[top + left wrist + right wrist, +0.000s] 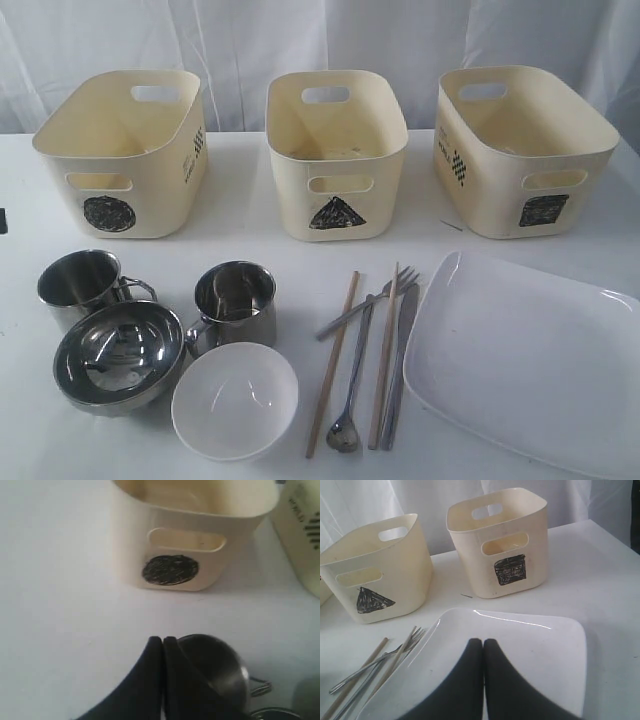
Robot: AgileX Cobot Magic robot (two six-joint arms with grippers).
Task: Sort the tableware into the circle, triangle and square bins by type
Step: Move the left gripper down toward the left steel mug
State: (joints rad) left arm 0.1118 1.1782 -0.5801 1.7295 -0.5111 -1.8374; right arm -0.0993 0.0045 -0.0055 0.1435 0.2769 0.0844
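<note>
just ahead of left jaws: steel mug [215, 665], circle bin [170, 570] farther on. below right jaws: white plate [520, 645], square bin [510, 570] beyond. both jaws pressed shut, gripping nothing. sorting seemingly unstarted. next: open jaws, lower onto first piece.

Soft, even light is washing my table [250, 255]; glare is streaking the white plate [530, 645]; my left wrist view is blurring.

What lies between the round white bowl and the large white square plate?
Two wooden chopsticks, a steel spoon, a steel fork and a steel knife, seen in the exterior view.
</note>
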